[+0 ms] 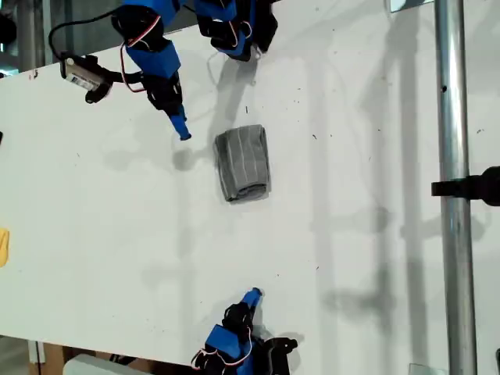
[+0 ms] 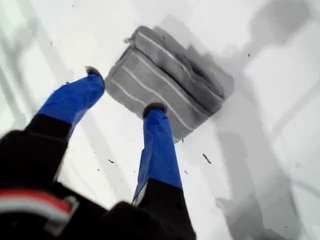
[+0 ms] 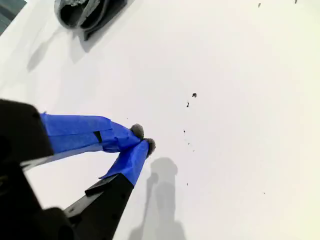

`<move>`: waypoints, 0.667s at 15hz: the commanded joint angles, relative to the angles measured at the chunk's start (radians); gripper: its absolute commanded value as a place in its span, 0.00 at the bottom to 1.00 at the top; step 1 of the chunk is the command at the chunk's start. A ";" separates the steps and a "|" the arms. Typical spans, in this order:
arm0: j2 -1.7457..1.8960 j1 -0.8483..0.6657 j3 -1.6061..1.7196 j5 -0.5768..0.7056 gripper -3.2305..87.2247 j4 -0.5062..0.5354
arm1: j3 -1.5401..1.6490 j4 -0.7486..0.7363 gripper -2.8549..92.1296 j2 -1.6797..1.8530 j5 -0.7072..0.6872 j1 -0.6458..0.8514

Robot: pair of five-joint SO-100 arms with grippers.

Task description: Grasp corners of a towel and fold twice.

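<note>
Towel is recorded lying folded into a compact, layered rectangle on the white bench, a little toward the exterior view's left of the middle, with its pale stripes running along its longer side. In the first wrist view the towel is seen flat, its stacked layers visible along one edge. My first gripper is noted with its blue fingers spread well apart and nothing held between them; the towel is seen just beyond the tips and appears not to be touched. In the exterior view this gripper is found near the towel, on the exterior view's left of it and slightly above. My second gripper is seen with its fingers brought together at the tips, nothing gripped, over bare bench marked by a few dark specks. The towel is well apart from it. In the exterior view this gripper is placed near the lower edge.
</note>
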 commanded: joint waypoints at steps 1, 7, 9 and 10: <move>0.005 -0.026 0.006 0.037 0.01 0.002 | 0.264 -0.041 0.03 0.181 0.126 0.035; 0.005 -0.123 0.006 0.374 0.03 0.002 | 1.051 -0.084 0.03 1.000 0.465 0.061; 0.003 -0.118 0.006 0.712 0.03 -0.005 | 1.164 -0.107 0.06 1.017 0.686 -0.014; 0.003 -0.118 0.006 0.684 0.03 0.000 | 1.198 -0.110 0.09 1.011 0.667 -0.069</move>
